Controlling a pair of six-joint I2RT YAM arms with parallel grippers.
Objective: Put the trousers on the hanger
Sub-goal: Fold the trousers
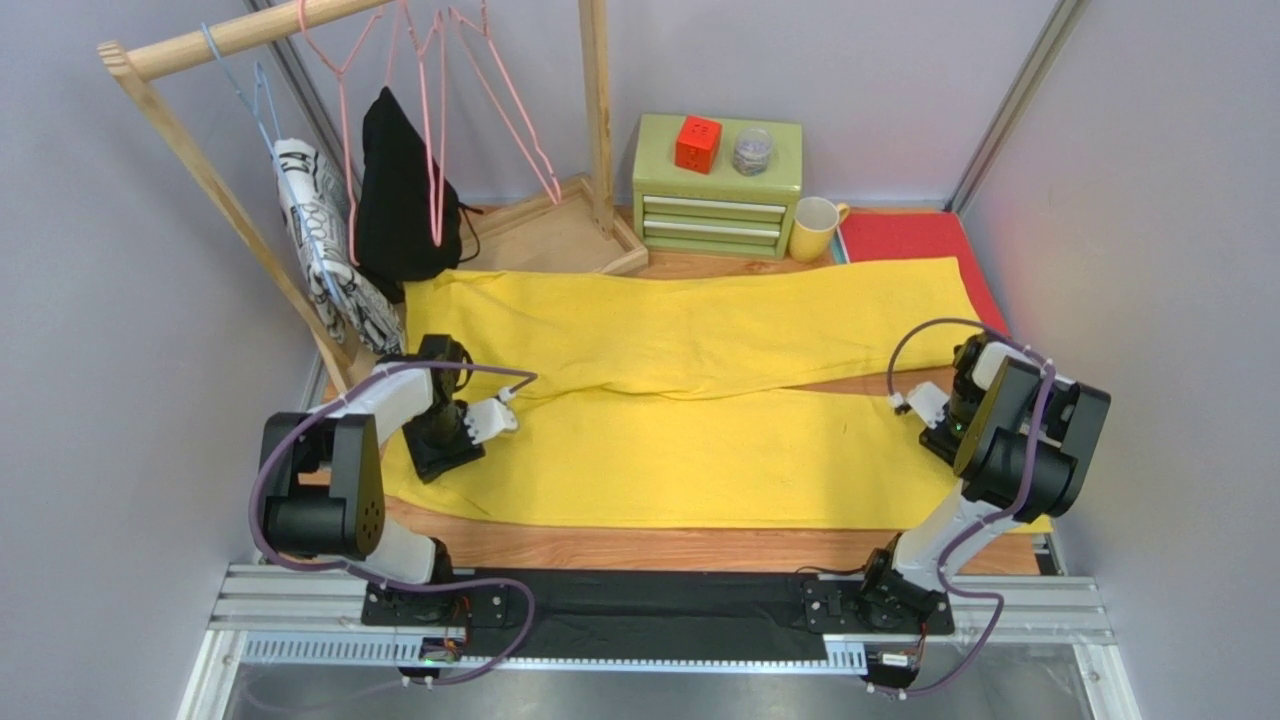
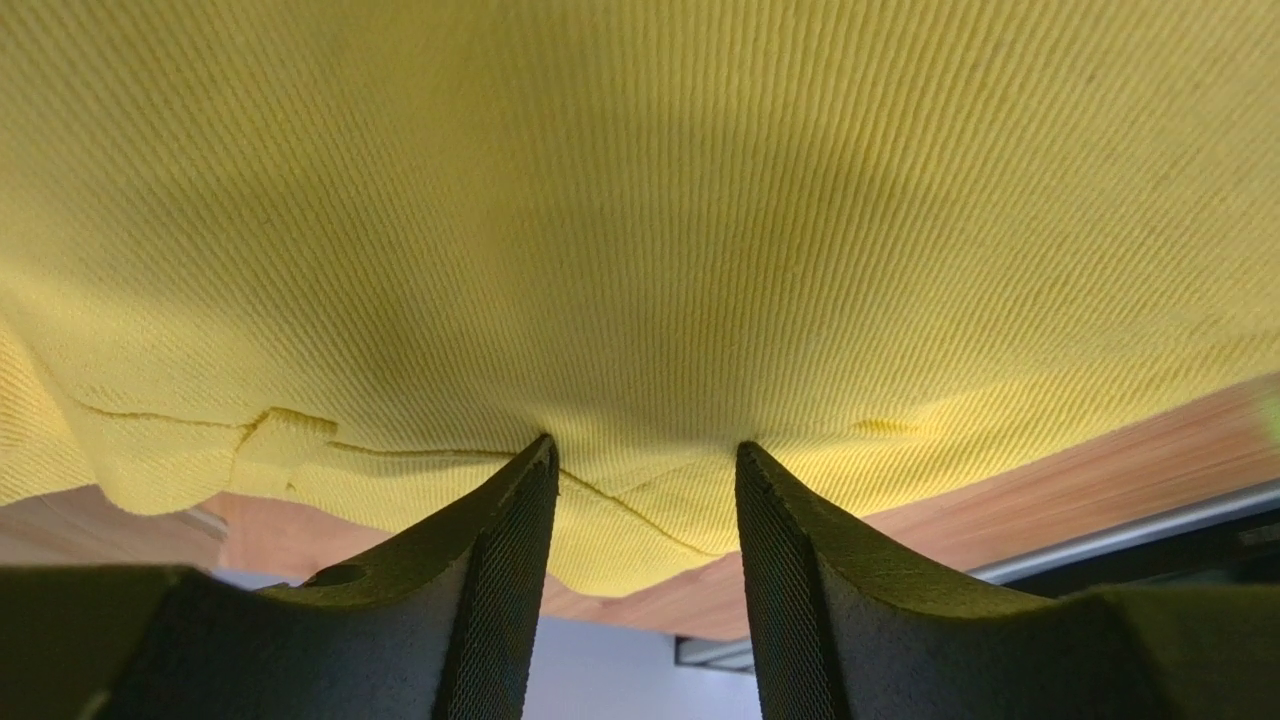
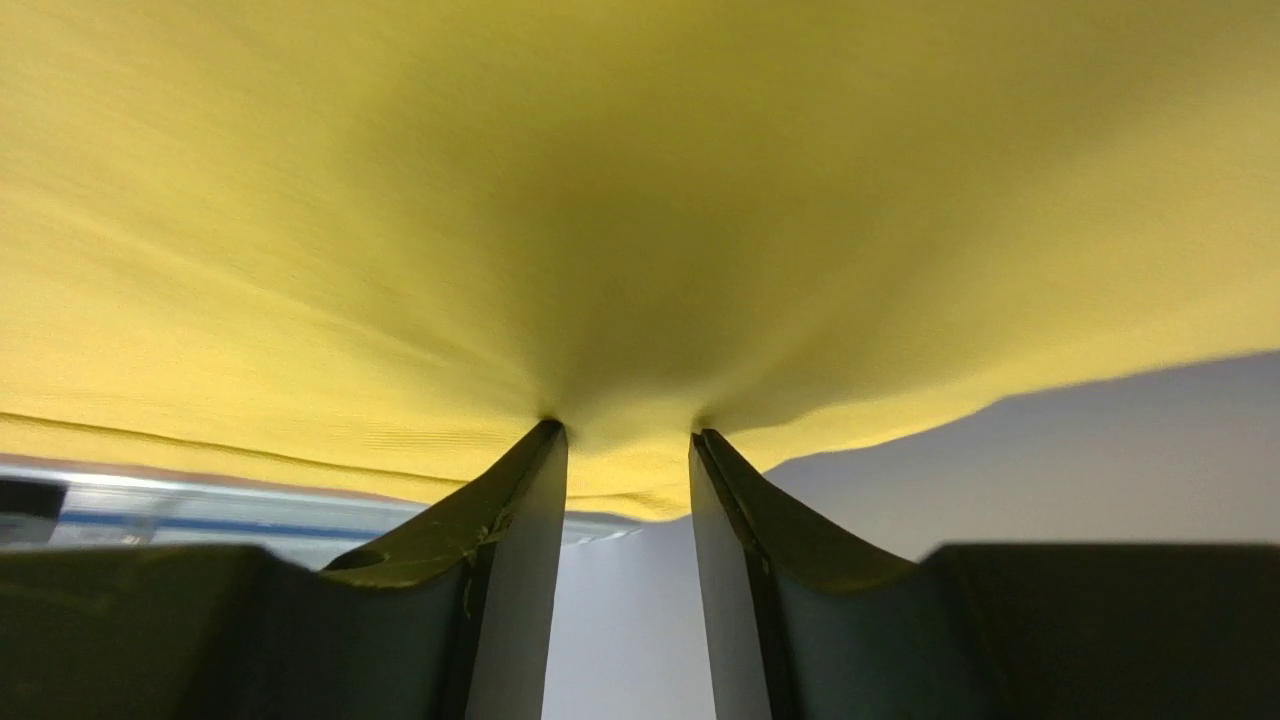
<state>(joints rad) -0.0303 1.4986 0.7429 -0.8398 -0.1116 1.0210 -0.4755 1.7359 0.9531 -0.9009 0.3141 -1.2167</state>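
**Step in hand:** securing the trousers (image 1: 676, 405) for the lift. They lie spread flat across the worktop (image 1: 721, 548), legs running from 9 to 3 o'clock.

**Grippers:** the left gripper (image 1: 504, 413) sits at the 9 o'clock end, its jaws at a middling width and parted over the edge of the yellow cloth. The right gripper (image 1: 932, 408) is at the 3 o'clock end, jaws narrower, opening over the cloth. In the right wrist view that hem is close to the surface.

**Hanger:** the hanger (image 1: 516, 128) hangs on the wooden rail (image 1: 226, 38) at 11 o'clock, well apart from the trousers and untouched.

**Next move, as judged:** grip and raise both ends together, keeping the cloth taut. Then carry it towards 11 o'clock to drape it over the hanger's lower bar. A shallow pinch may slip.
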